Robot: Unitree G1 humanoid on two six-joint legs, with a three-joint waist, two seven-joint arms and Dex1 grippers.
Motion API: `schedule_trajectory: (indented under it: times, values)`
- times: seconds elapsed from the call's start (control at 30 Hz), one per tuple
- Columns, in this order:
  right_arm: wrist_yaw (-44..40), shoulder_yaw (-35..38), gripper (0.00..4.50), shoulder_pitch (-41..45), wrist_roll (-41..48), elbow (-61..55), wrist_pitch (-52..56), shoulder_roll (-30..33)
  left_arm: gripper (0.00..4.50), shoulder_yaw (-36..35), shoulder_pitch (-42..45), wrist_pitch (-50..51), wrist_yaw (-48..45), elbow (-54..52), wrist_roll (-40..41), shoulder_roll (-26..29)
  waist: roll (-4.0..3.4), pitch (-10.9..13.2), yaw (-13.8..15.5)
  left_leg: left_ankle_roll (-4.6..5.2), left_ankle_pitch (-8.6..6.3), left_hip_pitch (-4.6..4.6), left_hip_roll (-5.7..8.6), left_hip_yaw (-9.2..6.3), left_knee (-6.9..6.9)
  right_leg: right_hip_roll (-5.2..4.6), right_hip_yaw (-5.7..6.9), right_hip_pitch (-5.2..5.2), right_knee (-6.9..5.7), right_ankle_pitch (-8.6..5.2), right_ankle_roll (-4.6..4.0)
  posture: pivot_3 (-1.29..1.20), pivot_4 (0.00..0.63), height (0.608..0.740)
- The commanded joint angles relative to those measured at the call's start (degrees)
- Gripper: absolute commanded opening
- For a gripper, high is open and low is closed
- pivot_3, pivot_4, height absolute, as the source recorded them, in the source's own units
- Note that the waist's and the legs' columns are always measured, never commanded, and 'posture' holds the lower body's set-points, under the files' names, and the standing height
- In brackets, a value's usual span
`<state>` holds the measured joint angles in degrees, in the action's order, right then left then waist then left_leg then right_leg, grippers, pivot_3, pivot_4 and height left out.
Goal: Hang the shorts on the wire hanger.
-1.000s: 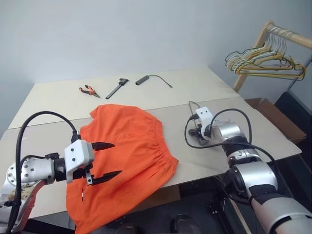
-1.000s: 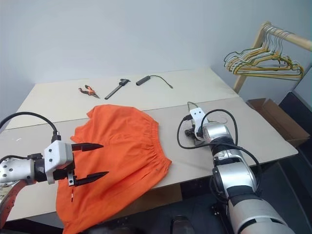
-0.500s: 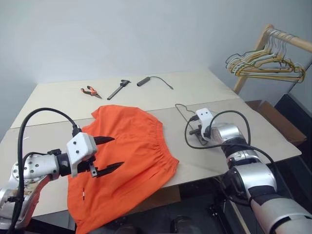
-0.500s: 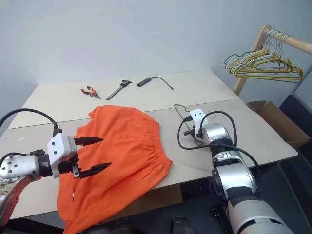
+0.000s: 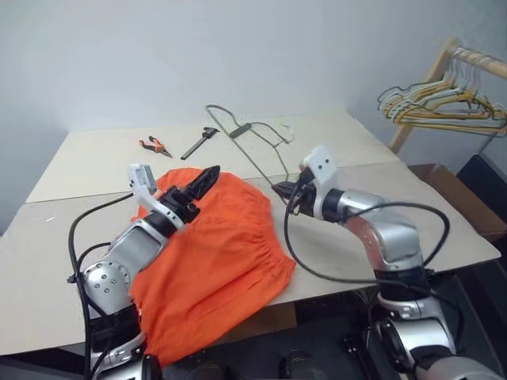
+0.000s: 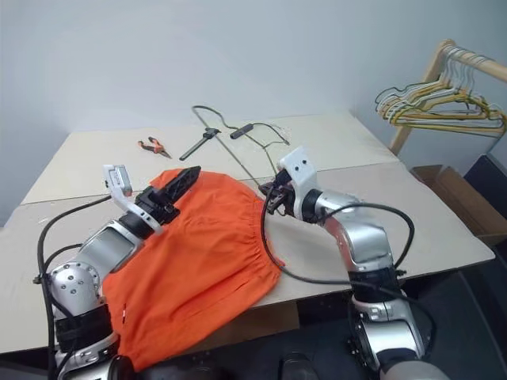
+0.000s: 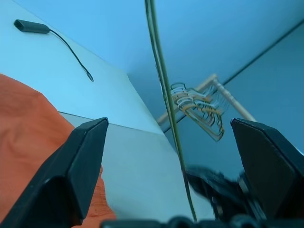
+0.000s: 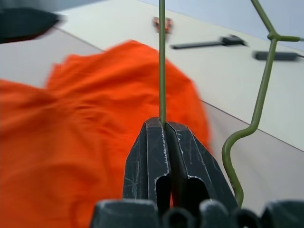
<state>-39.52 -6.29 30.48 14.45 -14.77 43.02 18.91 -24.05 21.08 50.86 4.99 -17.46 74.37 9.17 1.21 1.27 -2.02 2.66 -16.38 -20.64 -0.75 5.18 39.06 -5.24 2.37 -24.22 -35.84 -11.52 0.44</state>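
The bright orange shorts [image 5: 222, 253] lie spread on the table, one end hanging over its front edge. My right gripper [image 5: 283, 192] is shut on a thin olive wire hanger [image 5: 245, 146] and holds it up above the shorts' far right corner. In the right wrist view the wire [image 8: 162, 61] rises straight from the closed fingertips [image 8: 162, 126]. My left gripper [image 5: 202, 180] hovers open over the far end of the shorts, pointing toward the hanger. In the left wrist view the wire [image 7: 164, 95] runs between its widely spread fingers [image 7: 80, 161].
Orange-handled pliers [image 5: 152, 145], a black tool [image 5: 198, 142] and a black corded device [image 5: 242, 129] lie at the back of the table [image 5: 444, 229]. A wooden rack with a bunch of hangers [image 5: 444, 107] stands at the far right, above a cardboard box [image 5: 440, 182].
My right gripper has shut on the wire hanger and lifted it up and left off the table. My left arm has risen, rolled and moved forward over the shorts.
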Motion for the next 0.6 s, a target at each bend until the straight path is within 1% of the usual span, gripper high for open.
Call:
schedule_trajectory:
  times: [0.03, 0.2, 0.3, 0.33, 0.5, 0.53, 0.6]
  values:
    - [-2.1, -0.7, 0.02, -1.0, 2.1, -5.4, -4.1, 0.6, 4.50, -0.3, 4.1, -3.0, 1.8, -0.1, 3.7, -0.3, 0.01, 0.0, 0.0, 0.01, 0.00, 0.00, 0.01, 0.02, 0.04, 0.01, 0.00, 0.01, 0.00, 0.00, 0.00, -0.04, 0.000, 0.740]
    - [-2.9, -2.2, 0.02, -2.5, 2.0, -6.5, -7.1, 0.9, 4.50, 0.2, 6.2, -5.1, 2.3, 0.7, 6.0, 0.4, 0.03, 0.0, -0.3, 0.01, 0.00, 0.04, 0.04, 0.08, 0.06, 0.06, -0.02, 0.06, 0.04, 0.00, 0.00, -0.05, 0.000, 0.740]
    - [-2.9, -2.5, 0.00, -2.8, 1.8, -6.5, -7.7, 1.2, 3.90, 1.2, 6.3, -4.8, 0.6, 1.6, 6.5, 1.8, 0.04, 0.0, -0.4, -0.02, 0.02, 0.07, 0.03, 0.08, 0.06, 0.10, -0.03, 0.08, 0.03, 0.00, -0.01, -0.05, 0.000, 0.740]
    - [-2.8, -2.5, 0.00, -2.9, 1.9, -6.5, -7.8, 1.2, 3.65, 1.6, 6.3, -4.8, 0.7, 1.6, 6.4, 2.1, 0.04, 0.0, -0.4, -0.03, 0.03, 0.08, 0.03, 0.08, 0.06, 0.13, -0.02, 0.08, 0.03, 0.00, -0.01, -0.05, 0.000, 0.740]
    - [-2.7, -3.1, 0.00, -3.8, 0.6, -6.2, -10.4, 2.0, 1.99, 2.6, 6.3, -6.2, 0.6, 1.8, 5.7, 2.3, 0.05, 0.0, -0.4, -0.03, 0.03, 0.06, 0.03, 0.08, 0.06, 0.12, -0.03, 0.08, 0.06, 0.00, -0.01, -0.06, 0.000, 0.740]
    - [-2.7, -3.3, 0.00, -4.1, 0.3, -6.1, -11.1, 2.2, 1.60, 2.7, 6.3, -6.2, 0.9, 2.0, 5.5, 2.5, 0.05, 0.0, -0.4, -0.03, 0.03, 0.06, 0.03, 0.08, 0.06, 0.11, -0.03, 0.08, 0.07, 0.00, -0.01, -0.06, 0.000, 0.740]
    - [-2.3, -3.6, 0.00, -4.5, -0.2, -6.0, -12.3, 2.3, 0.99, 2.9, 6.3, -6.3, 1.2, 2.1, 5.4, 2.6, 0.06, 0.0, -0.4, -0.03, 0.03, 0.06, 0.03, 0.09, 0.06, 0.11, -0.03, 0.08, 0.08, 0.00, -0.01, -0.06, 0.000, 0.740]
